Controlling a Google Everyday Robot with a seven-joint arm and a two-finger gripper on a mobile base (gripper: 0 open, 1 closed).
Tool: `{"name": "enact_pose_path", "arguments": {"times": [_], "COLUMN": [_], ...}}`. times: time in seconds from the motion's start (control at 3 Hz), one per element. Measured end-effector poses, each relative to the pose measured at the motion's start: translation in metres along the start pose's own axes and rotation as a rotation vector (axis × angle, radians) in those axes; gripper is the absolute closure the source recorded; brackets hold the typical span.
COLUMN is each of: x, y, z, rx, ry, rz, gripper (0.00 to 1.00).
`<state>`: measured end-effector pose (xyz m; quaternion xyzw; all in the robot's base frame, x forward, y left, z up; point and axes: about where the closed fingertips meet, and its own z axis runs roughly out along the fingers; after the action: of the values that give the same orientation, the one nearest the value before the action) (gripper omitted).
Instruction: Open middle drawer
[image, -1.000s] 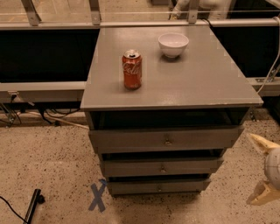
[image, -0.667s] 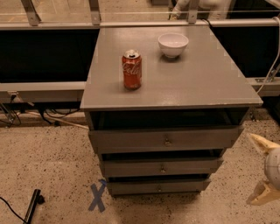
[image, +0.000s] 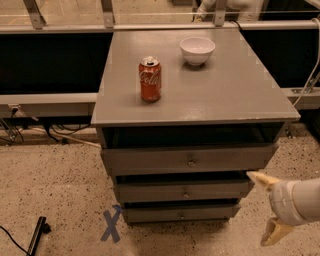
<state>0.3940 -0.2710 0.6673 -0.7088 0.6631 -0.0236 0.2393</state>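
Observation:
The grey cabinet has three stacked drawers. The middle drawer has a plain grey front with a small round metal knob at its centre. It sits between the taller top drawer and the slim bottom drawer. My gripper is at the lower right, just off the right end of the middle drawer's front. Its two pale fingers are spread apart and hold nothing. It touches no drawer or knob.
A red cola can and a white bowl stand on the cabinet top. A blue tape X marks the speckled floor at the front left. A black object with a cable lies at the lower left. A rail and dark panels run behind.
My gripper has moved left and a little down, closer to the right end of the drawer fronts. The drawers, can and bowl have not moved.

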Motion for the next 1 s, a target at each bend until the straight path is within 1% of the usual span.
{"name": "enact_pose_path", "arguments": {"times": [0.33,0.67,1.0], "x": [0.004,0.004,-0.004], "y": [0.028,0.043,0.045], "z": [0.07,0.126,0.166], "rx": [-0.074,-0.11,-0.117], "ry": [-0.079,-0.148,-0.214], "rz": [0.002,0.033,0.063], "gripper": [0.0,0.0,0.0]}}
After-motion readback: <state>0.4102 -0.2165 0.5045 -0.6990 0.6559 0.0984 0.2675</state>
